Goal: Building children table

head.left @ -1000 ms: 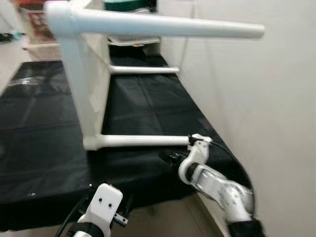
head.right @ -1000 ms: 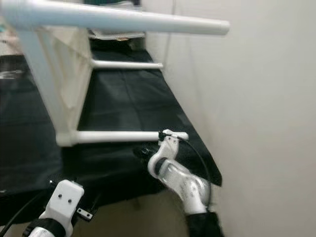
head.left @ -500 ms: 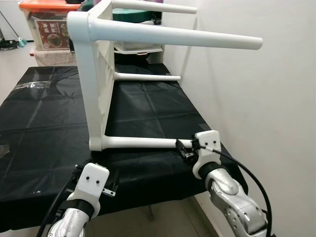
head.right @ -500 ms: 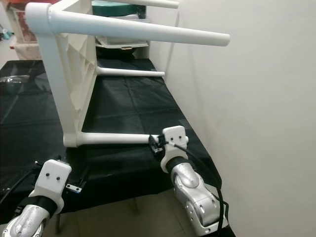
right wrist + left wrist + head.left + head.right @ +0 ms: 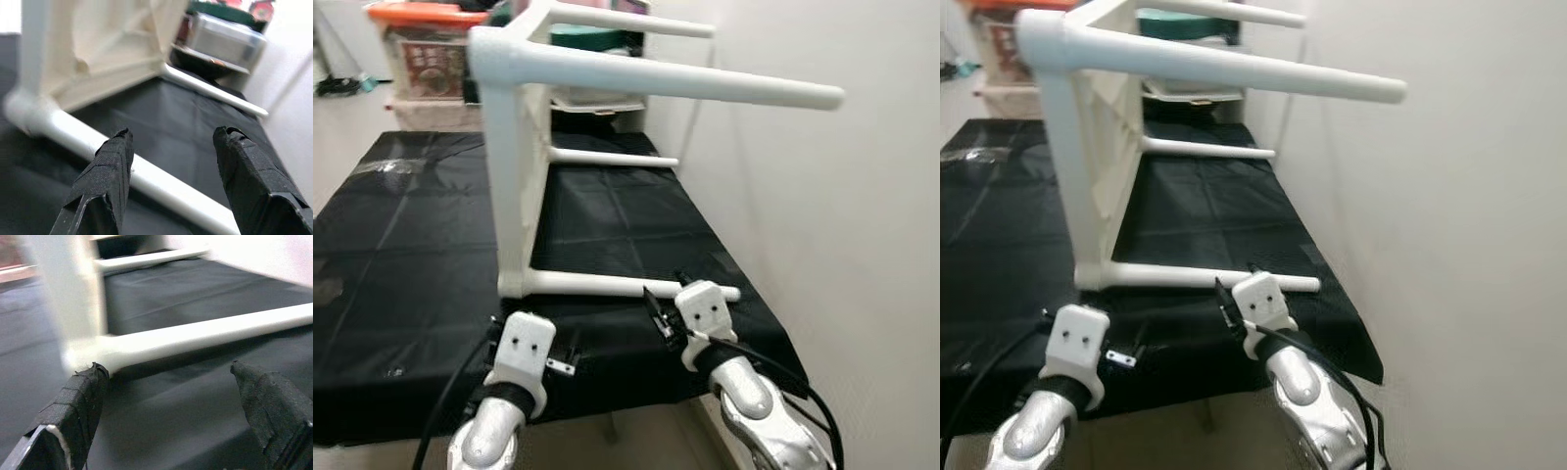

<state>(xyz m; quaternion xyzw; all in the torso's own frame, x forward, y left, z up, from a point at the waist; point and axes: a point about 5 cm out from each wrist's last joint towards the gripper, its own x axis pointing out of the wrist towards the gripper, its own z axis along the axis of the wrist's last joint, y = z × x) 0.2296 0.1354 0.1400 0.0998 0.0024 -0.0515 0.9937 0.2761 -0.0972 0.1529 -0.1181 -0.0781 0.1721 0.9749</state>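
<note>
White children table (image 5: 514,147) is lying on its side, lower leg (image 5: 146,178) sitting just beyond both grippers' spread fingers (image 5: 105,176).

A black cloth (image 5: 401,245) covers the work surface. An orange-lidded storage box (image 5: 421,54) stands beyond it, beside a white wall (image 5: 842,196).

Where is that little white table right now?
The white table lies tipped on its side on the black-covered surface, legs pointing toward the wall on the robot's right, just beyond both grippers.
</note>
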